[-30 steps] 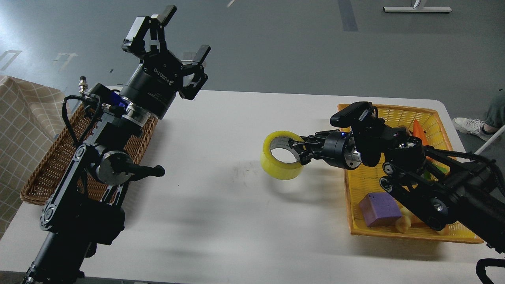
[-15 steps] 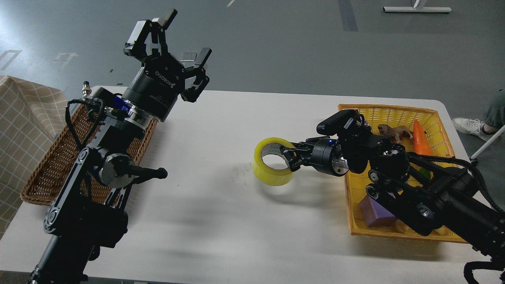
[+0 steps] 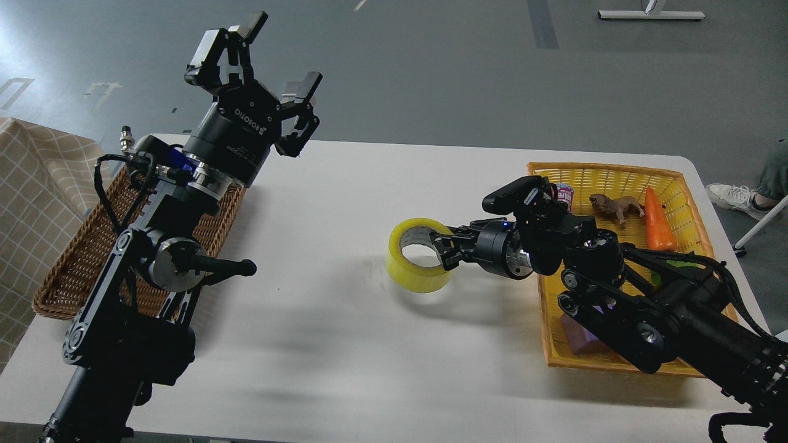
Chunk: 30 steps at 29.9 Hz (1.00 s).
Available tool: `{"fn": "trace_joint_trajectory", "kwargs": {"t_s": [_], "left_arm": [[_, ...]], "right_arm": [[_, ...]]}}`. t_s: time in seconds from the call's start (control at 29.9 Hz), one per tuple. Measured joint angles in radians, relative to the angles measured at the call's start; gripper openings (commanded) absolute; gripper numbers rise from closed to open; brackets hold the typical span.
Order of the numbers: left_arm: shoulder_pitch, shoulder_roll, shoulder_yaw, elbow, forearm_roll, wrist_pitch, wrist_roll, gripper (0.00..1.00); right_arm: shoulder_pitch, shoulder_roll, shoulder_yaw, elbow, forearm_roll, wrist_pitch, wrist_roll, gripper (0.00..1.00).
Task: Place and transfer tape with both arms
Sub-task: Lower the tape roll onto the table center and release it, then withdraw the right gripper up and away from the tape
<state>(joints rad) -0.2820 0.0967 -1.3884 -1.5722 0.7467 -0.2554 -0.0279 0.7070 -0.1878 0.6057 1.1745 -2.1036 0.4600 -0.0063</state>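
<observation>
Clamped on the near wall of the tape, my right claw has one finger inside the core and one outside, carrying the roll low over the white table, mid-table. Judging by that, I'm in the placing step; next comes setting it flat and letting go. Far to its left, my left claw is raised, spread wide and empty. To the right of my right claw sits the yellow basket; nothing blocks the path between.
</observation>
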Motion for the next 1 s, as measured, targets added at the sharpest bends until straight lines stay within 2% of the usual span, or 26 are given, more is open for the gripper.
{"fn": "trace_joint_trajectory", "kwargs": {"t_s": [0.03, 0.1, 0.33, 0.74, 1.0], "left_arm": [[0.001, 0.001, 0.000, 0.000, -0.001, -0.001, 0.000, 0.98], [0.002, 0.002, -0.003, 0.000, -0.001, -0.003, 0.001, 0.98], [0.003, 0.007, -0.010, 0.003, -0.003, -0.006, 0.002, 0.98], [0.014, 0.007, -0.011, 0.003, -0.003, -0.004, 0.002, 0.98], [0.014, 0.022, -0.008, 0.003, -0.003, -0.001, 0.017, 0.98]], "right_arm": [[-0.004, 0.004, 0.003, 0.000, 0.001, 0.000, -0.018, 0.85], [-0.008, 0.012, 0.010, -0.001, 0.020, 0.000, -0.050, 0.91], [-0.021, 0.019, 0.024, 0.000, 0.116, -0.004, -0.117, 0.95], [-0.009, 0.042, 0.167, 0.044, 0.124, -0.016, -0.124, 0.96], [-0.022, -0.061, 0.290, 0.190, 0.175, 0.000, -0.124, 0.98]]}}
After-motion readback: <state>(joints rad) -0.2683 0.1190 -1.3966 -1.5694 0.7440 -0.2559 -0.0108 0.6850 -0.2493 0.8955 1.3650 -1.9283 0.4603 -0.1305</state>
